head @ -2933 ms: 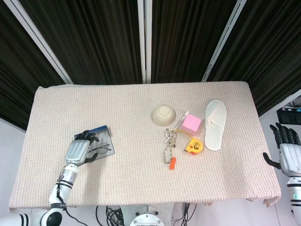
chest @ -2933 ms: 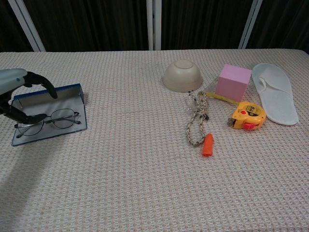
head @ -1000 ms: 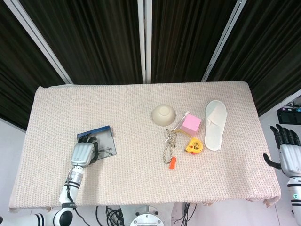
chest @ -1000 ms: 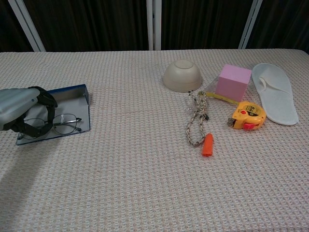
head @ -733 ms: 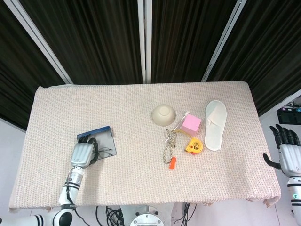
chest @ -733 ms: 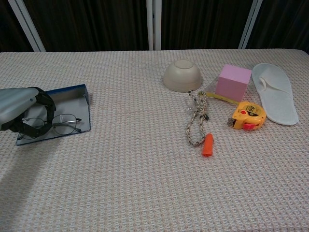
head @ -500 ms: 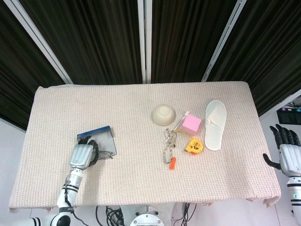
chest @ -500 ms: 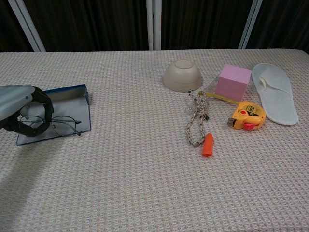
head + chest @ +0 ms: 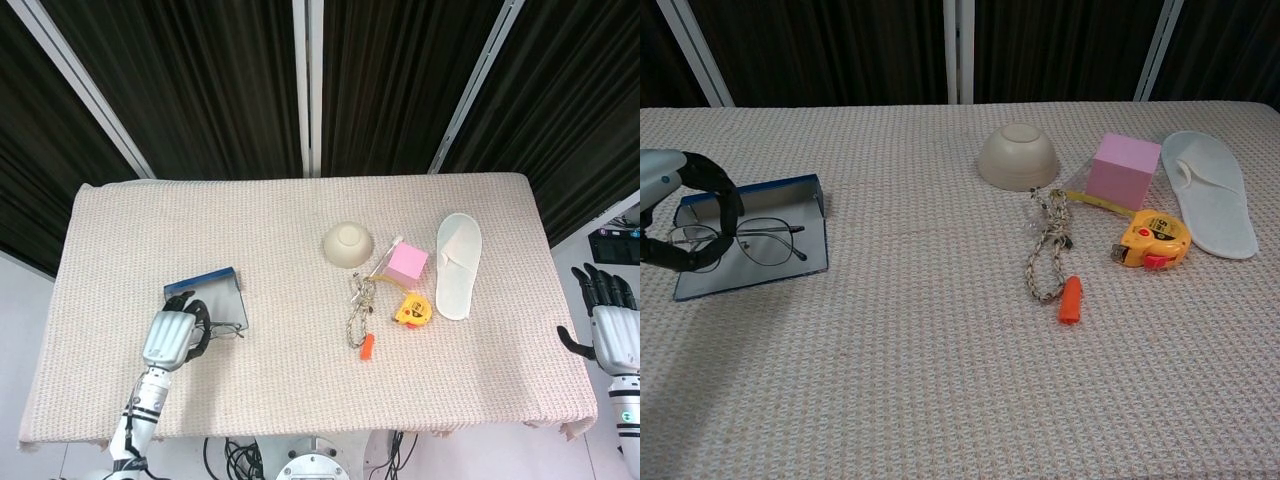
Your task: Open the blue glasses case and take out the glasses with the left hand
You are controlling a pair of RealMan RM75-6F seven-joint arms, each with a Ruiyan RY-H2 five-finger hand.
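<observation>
Thin wire glasses (image 9: 740, 243) pinched at one lens, just above the open blue case (image 9: 780, 262)
They look light, springy and easy to bend, so the rim by the hinge seems the safest hold; the left hand (image 9: 675, 215) has its fingers (image 9: 722, 200) curled round the left lens at the table's (image 9: 940, 380) near-left, while the right hand (image 9: 610, 325) hangs off the right edge, fingers spread, holding nothing

A blue glasses case (image 9: 750, 255) lies open near the left edge of the surface, its lid upright at the back and its pale lining exposed. Thin wire-framed glasses (image 9: 740, 242), lenses facing forward, sit above the open case, pinched at one end by dark fingers (image 9: 715, 200).
</observation>
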